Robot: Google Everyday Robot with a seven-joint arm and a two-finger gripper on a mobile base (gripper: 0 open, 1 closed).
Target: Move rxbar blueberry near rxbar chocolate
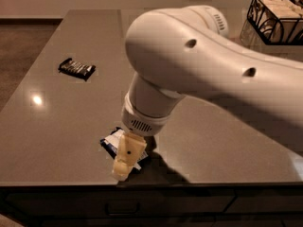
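Gripper low over rxbar blueberry, near front edge of table — grip state cannot be told. Rxbar chocolate well apart, far left. Risk: off-centre contact pushing bar over edge — or slipped pickup.

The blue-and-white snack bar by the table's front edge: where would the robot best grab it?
Probably across its narrow width, from straight above: the rxbar blueberry lies flat on the table, so only its long edges offer purchase. The end effector sits directly over it.
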